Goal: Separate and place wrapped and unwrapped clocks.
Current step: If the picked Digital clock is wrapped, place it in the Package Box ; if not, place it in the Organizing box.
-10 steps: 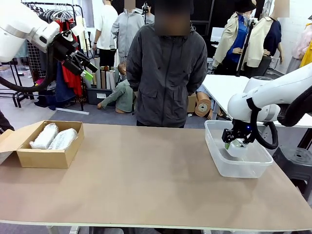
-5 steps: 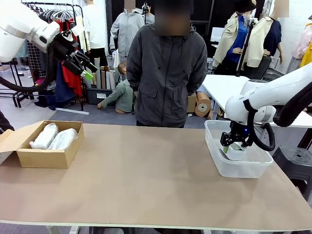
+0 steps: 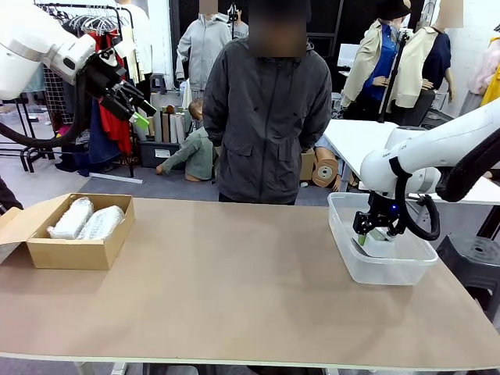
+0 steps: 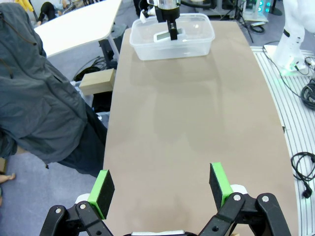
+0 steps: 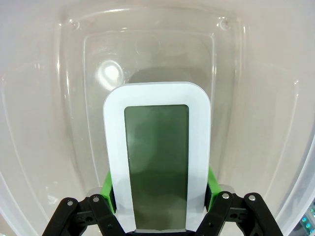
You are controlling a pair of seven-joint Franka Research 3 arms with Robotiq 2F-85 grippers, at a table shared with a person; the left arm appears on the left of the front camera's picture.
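The unwrapped clock, white with a grey-green screen, sits low inside the clear plastic bin. My right gripper holds it, the green pads pressed to its two long sides; from the front the gripper reaches down into the bin. Two wrapped clocks in crinkly clear plastic lie side by side in the cardboard box at the table's left. My left gripper hangs high above the left end, open and holding nothing; its wrist view looks down the table at the bin.
A person in a dark grey jacket stands at the far side, middle, hands not over the table. The box's flap stands open at the left edge. A white table lies behind the bin. Brown tabletop stretches between box and bin.
My right gripper has sunk a little deeper into the bin and shifted slightly left with the clock. The left arm and the person have not moved.
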